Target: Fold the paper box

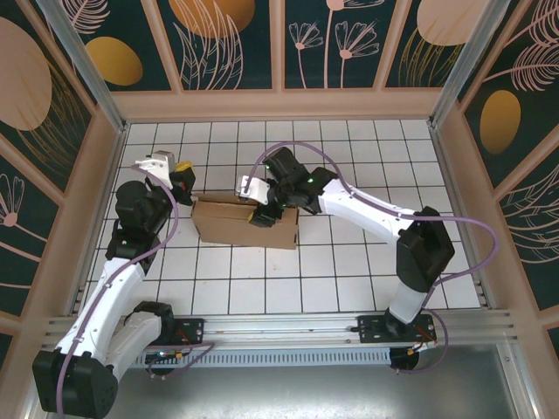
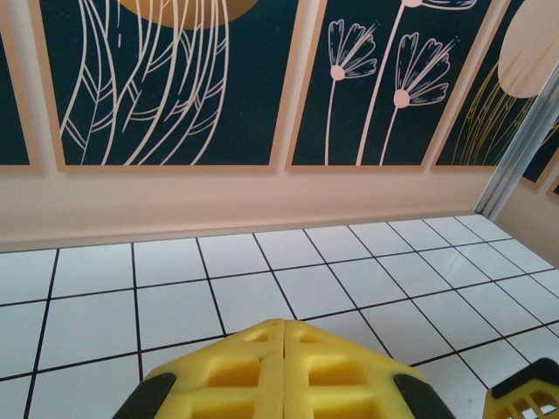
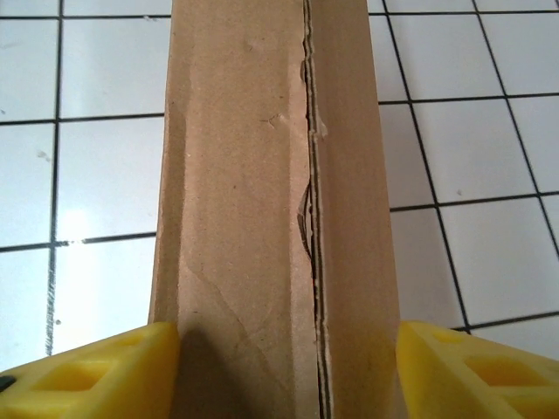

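Note:
The paper box [image 1: 244,225] is a brown cardboard piece lying on the white tiled table, left of centre. My right gripper [image 1: 262,212] reaches over its far edge from the right. In the right wrist view a folded cardboard wall [image 3: 262,218] with a rough seam runs up between the yellow fingers [image 3: 96,375], which press on its two sides. My left gripper [image 1: 183,168] hovers just off the box's far left corner. Its yellow fingertips [image 2: 284,340] are pressed together with nothing between them, pointing at the back wall.
Decorated walls [image 1: 279,44] close in the table at the back and on both sides. An aluminium rail [image 1: 288,327] with the arm bases runs along the near edge. Bare tiles [image 1: 349,271] lie in front of and to the right of the box.

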Available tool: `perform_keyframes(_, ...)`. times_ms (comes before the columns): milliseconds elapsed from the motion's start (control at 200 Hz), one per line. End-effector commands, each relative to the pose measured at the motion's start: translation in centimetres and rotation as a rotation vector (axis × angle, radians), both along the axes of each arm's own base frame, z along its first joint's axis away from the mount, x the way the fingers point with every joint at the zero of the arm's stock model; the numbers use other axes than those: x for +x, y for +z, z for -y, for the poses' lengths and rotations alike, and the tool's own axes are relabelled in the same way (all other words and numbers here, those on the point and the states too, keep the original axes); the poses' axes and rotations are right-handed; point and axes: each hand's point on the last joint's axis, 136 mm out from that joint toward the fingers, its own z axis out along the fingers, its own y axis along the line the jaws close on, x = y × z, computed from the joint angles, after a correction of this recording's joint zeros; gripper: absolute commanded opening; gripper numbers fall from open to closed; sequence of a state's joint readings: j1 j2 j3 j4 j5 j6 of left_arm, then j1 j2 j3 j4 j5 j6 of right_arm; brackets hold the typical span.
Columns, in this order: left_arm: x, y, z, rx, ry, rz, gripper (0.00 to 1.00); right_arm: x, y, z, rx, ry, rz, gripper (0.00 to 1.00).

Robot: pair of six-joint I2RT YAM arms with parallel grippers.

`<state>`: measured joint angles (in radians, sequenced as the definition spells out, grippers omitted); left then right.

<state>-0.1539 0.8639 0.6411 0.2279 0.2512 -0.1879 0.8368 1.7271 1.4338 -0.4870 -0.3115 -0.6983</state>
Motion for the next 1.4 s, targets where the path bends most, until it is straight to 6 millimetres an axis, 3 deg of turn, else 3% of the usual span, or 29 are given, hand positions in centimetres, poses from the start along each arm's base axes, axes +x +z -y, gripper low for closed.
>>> perform_keyframes(0,-0.1,0.3,0.4,0.006,-0.016,0.021,0.07,0.4,-4.7,5.3,-0.234,-0.05,-0.016,0.65)
perform_keyframes(270,0.3,0.0,0.4,0.015,-0.018,0.013,0.07,3.0,-4.4,9.1,-0.258,-0.109,0.048,0.64)
perform_keyframes(495,0.9,-0.3,1.1,0.024,-0.054,0.003,0.14,4.5,-2.1,8.3,-0.16,-0.118,0.082,0.71)
perform_keyframes(711,1.5,-0.1,1.9,0.168,-0.112,0.034,0.3,5.7,2.1,7.7,-0.026,-0.138,0.126,0.75)
perform_keyframes(796,1.7,-0.3,2.6,0.227,-0.162,0.046,0.3,5.9,4.5,7.6,0.062,-0.159,0.146,0.74)
perform_keyframes(861,1.9,-0.7,3.1,0.262,-0.194,0.068,0.3,5.9,6.3,7.8,0.13,-0.192,0.173,0.73)
perform_keyframes(991,2.4,-1.5,3.7,0.369,-0.241,0.131,0.42,4.5,10.2,8.5,0.288,-0.214,0.269,0.74)
perform_keyframes(1156,2.8,-3.6,4.8,0.599,-0.352,0.209,0.48,3.6,14.2,11.0,0.414,-0.298,0.41,0.69)
perform_keyframes(1281,3.7,-6.6,4.6,0.733,-0.402,0.195,0.51,3.6,14.3,13.6,0.352,-0.36,0.532,0.68)
perform_keyframes(1391,4.2,-7.1,5.5,0.709,-0.477,0.18,0.49,2.8,13.5,14.6,0.287,-0.353,0.527,0.66)
